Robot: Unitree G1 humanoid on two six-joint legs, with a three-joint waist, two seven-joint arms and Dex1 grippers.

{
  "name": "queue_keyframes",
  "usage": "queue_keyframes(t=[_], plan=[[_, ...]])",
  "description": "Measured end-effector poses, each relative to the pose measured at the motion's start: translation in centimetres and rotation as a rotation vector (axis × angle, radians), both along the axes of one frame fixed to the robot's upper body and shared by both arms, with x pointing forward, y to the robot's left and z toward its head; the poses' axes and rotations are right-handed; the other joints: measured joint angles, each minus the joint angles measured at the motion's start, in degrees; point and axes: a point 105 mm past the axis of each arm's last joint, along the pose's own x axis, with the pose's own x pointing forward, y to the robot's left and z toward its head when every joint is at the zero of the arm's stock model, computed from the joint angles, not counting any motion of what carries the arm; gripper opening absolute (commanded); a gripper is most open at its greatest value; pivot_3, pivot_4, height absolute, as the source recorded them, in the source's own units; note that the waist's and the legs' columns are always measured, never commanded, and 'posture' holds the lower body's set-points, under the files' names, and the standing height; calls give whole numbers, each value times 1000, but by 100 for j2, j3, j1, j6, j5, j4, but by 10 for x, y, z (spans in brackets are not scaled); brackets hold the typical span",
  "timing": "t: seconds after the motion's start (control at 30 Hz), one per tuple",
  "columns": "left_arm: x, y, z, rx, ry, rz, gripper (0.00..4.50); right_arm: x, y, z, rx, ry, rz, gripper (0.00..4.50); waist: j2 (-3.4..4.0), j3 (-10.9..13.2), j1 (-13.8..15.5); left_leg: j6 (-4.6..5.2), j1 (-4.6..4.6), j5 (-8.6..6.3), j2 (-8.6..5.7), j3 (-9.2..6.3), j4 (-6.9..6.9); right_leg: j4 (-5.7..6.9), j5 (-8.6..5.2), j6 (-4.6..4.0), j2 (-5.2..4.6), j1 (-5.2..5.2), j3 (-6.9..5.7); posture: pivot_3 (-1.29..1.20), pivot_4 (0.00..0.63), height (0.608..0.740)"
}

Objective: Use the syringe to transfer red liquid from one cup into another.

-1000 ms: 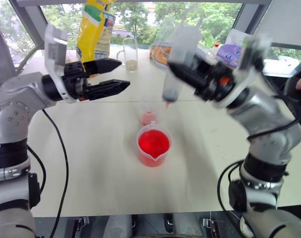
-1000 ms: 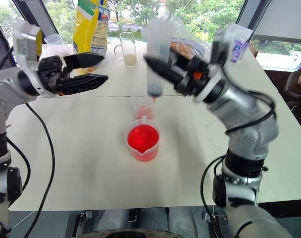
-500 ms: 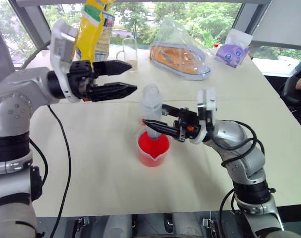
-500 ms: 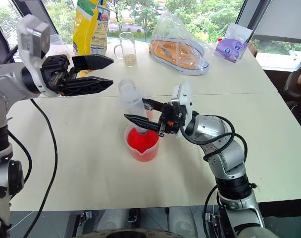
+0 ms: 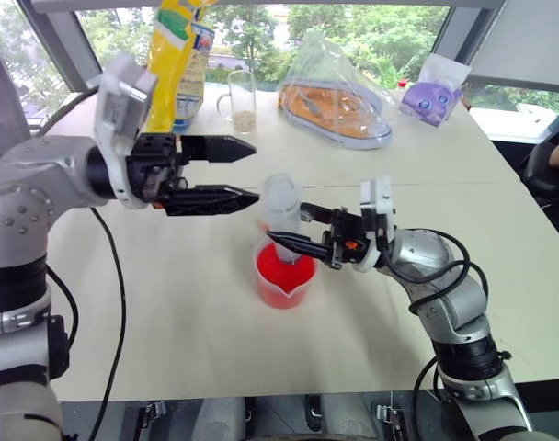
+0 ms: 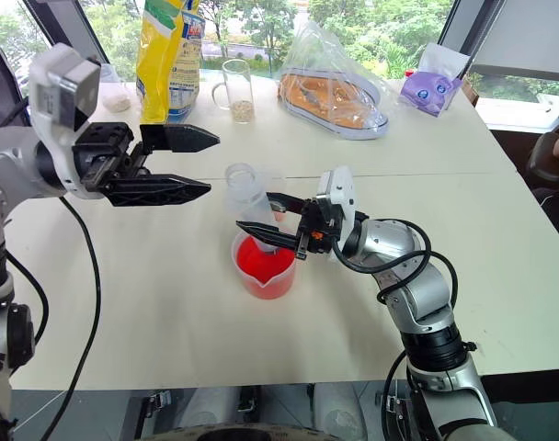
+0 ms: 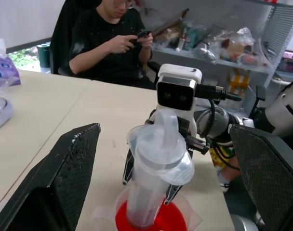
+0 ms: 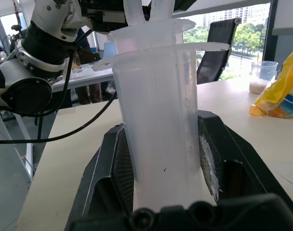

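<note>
The clear syringe (image 5: 281, 204) stands tilted with its lower end in the spouted beaker (image 5: 283, 285), which holds bright red liquid (image 5: 278, 273). My right gripper (image 5: 293, 241) reaches in from the right and is shut on the syringe's barrel (image 8: 158, 125) just above the beaker's rim. My left gripper (image 5: 256, 171) hangs open to the left of the syringe's top, one finger above the other, touching nothing. In the left wrist view the syringe (image 7: 158, 178) rises between the open fingers (image 7: 64, 178). The smaller cup is hidden behind the syringe and the right gripper.
At the back of the table stand a yellow bag (image 5: 174, 55), a glass mug with beige grains (image 5: 241, 96), a clear pack of orange food (image 5: 335, 92) and a purple packet (image 5: 428, 96). A person (image 7: 113, 43) sits beyond the table's right side.
My right gripper has come down and toward me with the syringe, from above the smaller cup into the beaker. My left gripper has edged right, toward the syringe.
</note>
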Motion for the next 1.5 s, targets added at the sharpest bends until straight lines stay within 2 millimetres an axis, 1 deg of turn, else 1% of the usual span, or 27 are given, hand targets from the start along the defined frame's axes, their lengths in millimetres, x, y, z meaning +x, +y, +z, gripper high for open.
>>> queue_keyframes(t=[0.2, 0.4, 0.47, 0.5, 0.53, 0.7, 0.73, 0.97, 1.17, 1.3, 1.5], plan=[[4, -12, -12, -4, 20, -3, 4401, 1, -1, 0, -9, -3, -3, 1501, 0, 0, -11, 0, 2, 0, 0, 0, 0, 1, 0, 0, 1, 0, 0, 0, 150, 740], [8, -19, -15, -20, 20, -4, 4401, 1, -2, 0, -23, -3, -3, 1501, 0, 0, -10, 0, 2, 0, 0, 0, 0, 1, 0, 0, 1, 0, 0, 0, 150, 740], [9, -21, -17, -21, 24, -3, 3871, 1, -2, 0, -26, -3, -3, 1501, 0, 0, -10, 0, 1, 0, 0, 0, 0, 1, 0, 0, 1, 0, 0, 0, 150, 740], [10, -21, -18, -16, 26, -1, 3500, 1, -2, 0, -26, -3, -3, 1501, 0, 0, -10, 0, 2, 0, 0, 0, 0, 1, 0, 0, 1, 0, 0, 0, 150, 740], [10, -22, -19, -13, 28, -1, 3029, 1, -2, 0, -27, -2, -3, 1501, 0, 0, -10, 0, 2, 0, 0, 0, 0, 1, 0, 0, 1, 0, 0, 0, 150, 740], [8, -24, -20, -11, 30, -23, 360, 2, -3, -1, -33, 5, -8, 1501, 0, 0, -10, 0, 2, 0, 0, 0, 0, 1, 0, 0, 1, 0, 0, 0, 150, 740], [7, -25, -20, -8, 26, -24, 30, 2, -3, -2, -34, 12, -7, 1501, 0, 0, -10, 0, 2, 0, 0, 0, 0, 1, 0, 0, 1, 0, 0, 0, 150, 740], [7, -24, -20, -2, 26, -33, 30, 0, -2, -3, -22, 58, 18, 1501, 0, 0, -10, 0, 2, 0, 0, -1, 0, 1, 0, 0, 1, 0, 0, 0, 150, 740], [7, -26, -13, 6, 19, -59, 30, -3, -1, -1, 3, 85, 46, 1501, 0, 0, -6, 0, 2, 0, -1, 0, 0, 0, 0, 0, 1, 1, 0, 0, 150, 740], [9, -27, -9, 6, 12, -64, 30, -1, -1, -2, 16, 82, 44, 1501, 0, 0, -10, 0, 2, 0, 0, -1, 0, 1, 0, 0, 2, 0, 0, 0, 150, 740], [14, -27, -8, 8, 22, -52, 30, 4, 0, -7, 26, 90, 36, 1501, 0, 0, -13, 0, 2, 0, 0, -1, 0, 1, 0, 0, 2, 0, 0, 0, 150, 740]])
